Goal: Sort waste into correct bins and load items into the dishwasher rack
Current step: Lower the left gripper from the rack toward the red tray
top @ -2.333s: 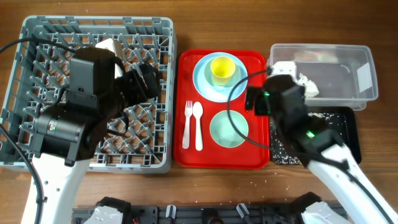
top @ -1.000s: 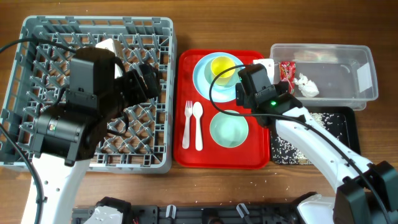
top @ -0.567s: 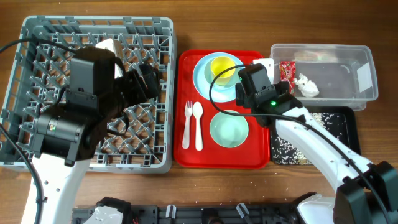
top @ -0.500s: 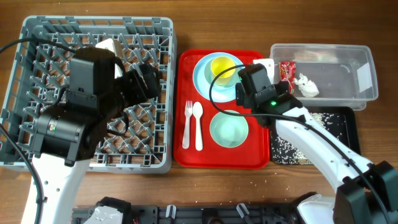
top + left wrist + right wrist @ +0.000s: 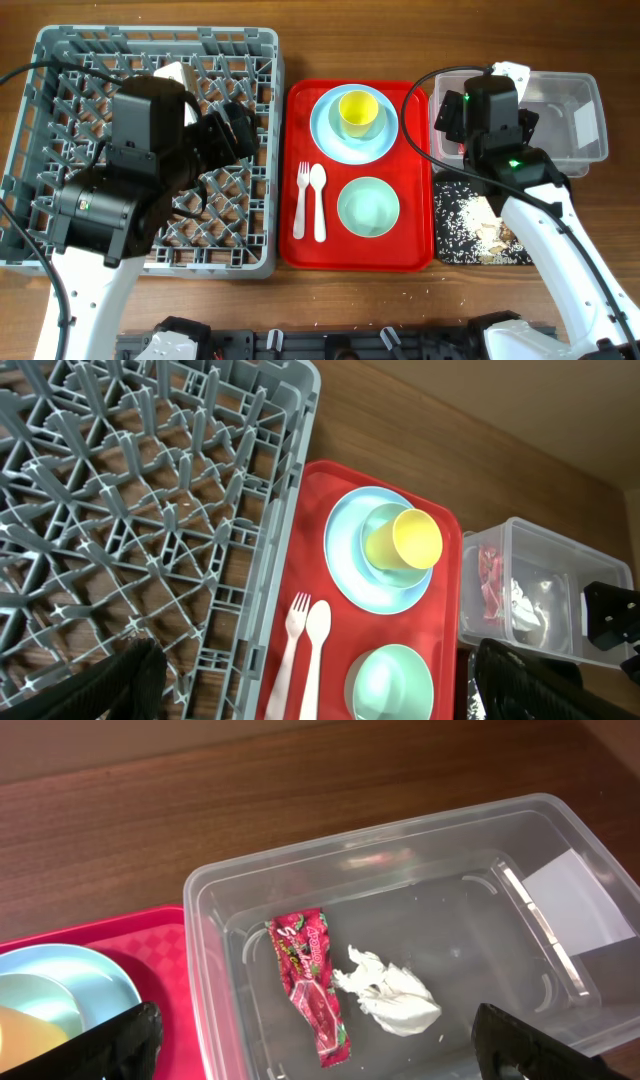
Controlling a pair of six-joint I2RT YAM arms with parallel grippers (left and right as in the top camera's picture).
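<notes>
**A:** Where does the sorting stand?

**B:** The waste part looks done. The wrapper (image 5: 310,982) and the tissue (image 5: 392,995) lie side by side on the floor of the clear tub (image 5: 380,838). The crumbs (image 5: 460,215) and beige chunks (image 5: 490,232) are spread in the black tray (image 5: 480,263) just beside it.

**A:** And the right hand (image 5: 320,1055)?

**B:** It hangs above the tub, fingers spread wide, holding nothing.

**A:** So loading is next?

**B:** I'd judge so. The yellow cup (image 5: 358,110) stands in a pale bowl (image 5: 378,525) on the plate (image 5: 325,125). These sit on the red tray (image 5: 300,250) with the green bowl (image 5: 368,207), fork (image 5: 301,200) and spoon (image 5: 319,200). The rack (image 5: 150,33) is right beside it on the table (image 5: 300,40). The left hand (image 5: 320,690) hovers over the rack, also wide open and empty.

**A:** What does the move call for?

**B:** Probably a reach to the red tray. The cup tops the stack, so I'd close on its rim first, then set it between the pegs.
</notes>
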